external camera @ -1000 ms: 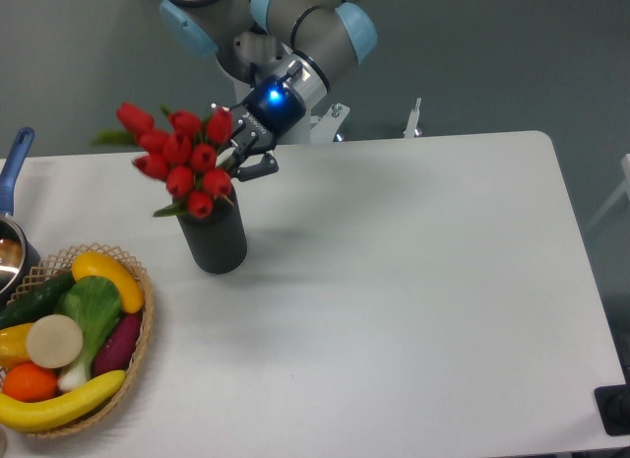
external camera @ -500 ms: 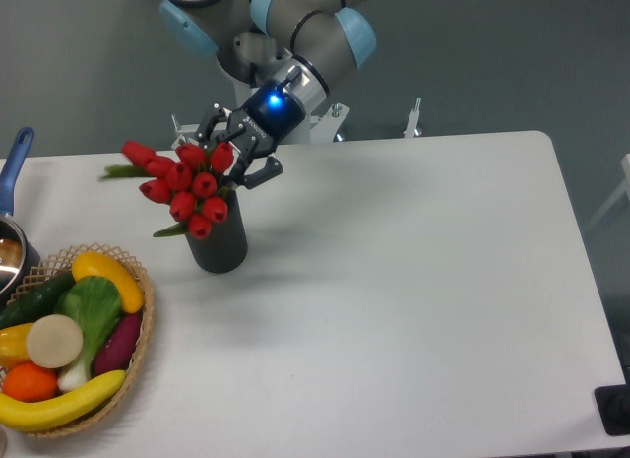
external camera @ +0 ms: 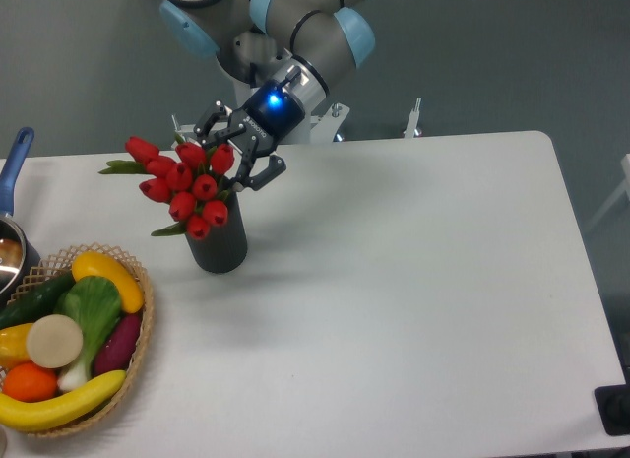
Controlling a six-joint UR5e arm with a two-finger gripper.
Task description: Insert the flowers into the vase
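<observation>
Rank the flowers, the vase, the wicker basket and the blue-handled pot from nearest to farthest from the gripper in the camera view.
From the gripper:
1. Flowers, right beside it, to its left in the picture.
2. Vase, just below.
3. Blue-handled pot, at the left edge.
4. Wicker basket, lower left corner.

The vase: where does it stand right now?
The vase stands left of centre on the table, flowers leaning out leftward, the wicker basket front-left.
</observation>
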